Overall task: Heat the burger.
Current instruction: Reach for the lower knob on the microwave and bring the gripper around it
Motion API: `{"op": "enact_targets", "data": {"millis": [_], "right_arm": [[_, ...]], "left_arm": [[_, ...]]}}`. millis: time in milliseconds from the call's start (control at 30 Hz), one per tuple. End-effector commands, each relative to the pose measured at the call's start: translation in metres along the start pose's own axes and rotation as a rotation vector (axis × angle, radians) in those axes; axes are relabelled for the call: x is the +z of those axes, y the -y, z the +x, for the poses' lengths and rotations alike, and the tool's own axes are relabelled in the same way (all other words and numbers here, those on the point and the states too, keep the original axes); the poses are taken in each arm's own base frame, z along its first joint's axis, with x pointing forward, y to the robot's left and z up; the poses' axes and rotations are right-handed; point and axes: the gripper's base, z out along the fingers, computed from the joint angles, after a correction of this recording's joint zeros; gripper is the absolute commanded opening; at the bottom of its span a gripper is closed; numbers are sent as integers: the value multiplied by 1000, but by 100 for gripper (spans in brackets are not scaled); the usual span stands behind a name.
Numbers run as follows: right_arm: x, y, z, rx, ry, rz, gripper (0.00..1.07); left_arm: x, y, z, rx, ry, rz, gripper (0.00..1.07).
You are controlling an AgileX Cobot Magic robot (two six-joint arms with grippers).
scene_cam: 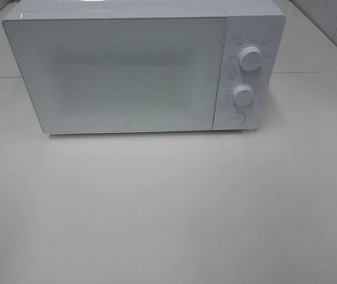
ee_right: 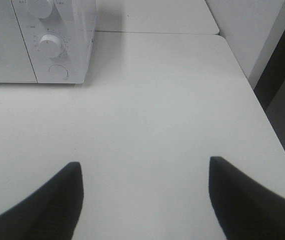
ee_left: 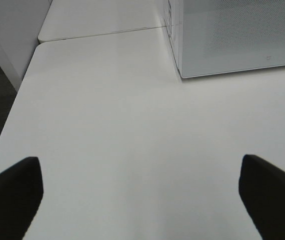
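Bench front, high view: white bench (scene_cam: 168, 225) fills the foreground and runs up to the foot of the oven.
Microwave, high view: a white microwave (scene_cam: 127, 71) stands toward the bench's far edge. Its door is shut, and the speckled window gives no view of the inside.
Controls, high view: an upper knob (scene_cam: 250, 58) and a lower knob (scene_cam: 243, 94) sit one above the other on the panel beside the door, at the end toward the bench's right edge. A round button (scene_cam: 235, 118) lies just beneath them.
Burger: the burger shows in none of the three views. Whether it lies inside the shut microwave cannot be told, nor how it sits relative to either pair of fingers.
Left gripper, left wrist view: the left gripper (ee_left: 140, 165) hangs over the bench near its left edge. Its dark fingers (ee_left: 12, 195) are spread wide, with only bench top between them. The microwave's near corner stands ahead, well apart.
Right gripper, right wrist view: the right gripper (ee_right: 145, 165) hangs over the bench near its right edge, its two prongs parted and gripping nothing. The microwave's control end stands ahead, well apart.
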Motion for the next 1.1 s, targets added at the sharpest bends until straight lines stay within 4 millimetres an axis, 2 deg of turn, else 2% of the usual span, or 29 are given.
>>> {"op": "enact_targets", "data": {"millis": [33, 733, 1100], "right_arm": [[-3, 1, 2, 5, 27, 8, 71], [-3, 1, 2, 5, 27, 8, 71], [-2, 1, 2, 5, 25, 8, 71]], "left_arm": [[-3, 1, 2, -17, 27, 6, 101], [-2, 1, 2, -14, 26, 5, 101], [-3, -4, 2, 68, 24, -58, 101]]}}
